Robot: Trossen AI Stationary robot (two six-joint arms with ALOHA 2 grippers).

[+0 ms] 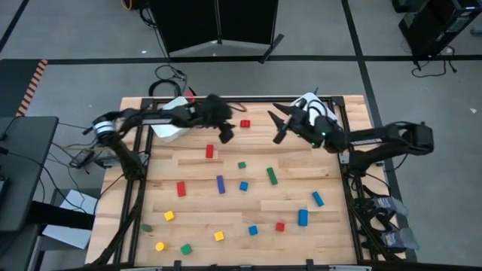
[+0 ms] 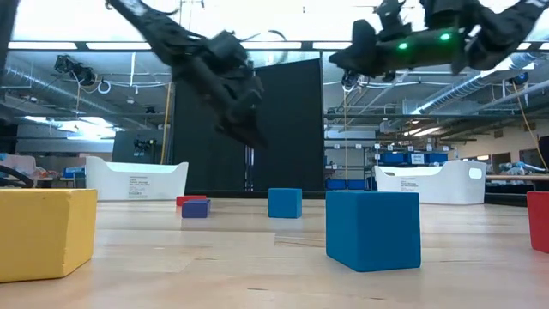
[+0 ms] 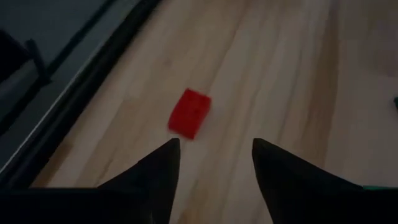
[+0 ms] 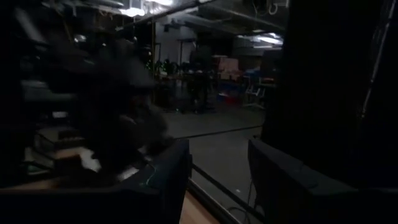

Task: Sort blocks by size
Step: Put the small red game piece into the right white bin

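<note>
- The step in hand looks like a reach: the left pincer (image 3: 214,163) hangs above the far part of the counter (image 1: 324,233) with its jaws apart and nothing between them, aimed toward a small red block (image 3: 189,112) lying flat on the wood just ahead of it.
- In the high view that red block (image 1: 245,123) sits near the far edge, apart from the others, between the two arms.
- The next move probably calls for coming down over the block, straddling its short sides, and closing.
- The right pincer (image 1: 280,126) hovers high near the far right, jaws parted and empty, pointing off toward the room.
- The rest of the blocks lie scattered across the counter: a red bar (image 1: 209,151), a blue bar (image 1: 220,184), a green bar (image 1: 271,176), and cubes of yellow, blue and green nearer the front.
- A white bin (image 1: 167,124) stands under the left arm; a second white bin (image 1: 310,105) stands by the right arm.
- Nothing crowds the red block, though the two arms are fairly close together above it.
</note>
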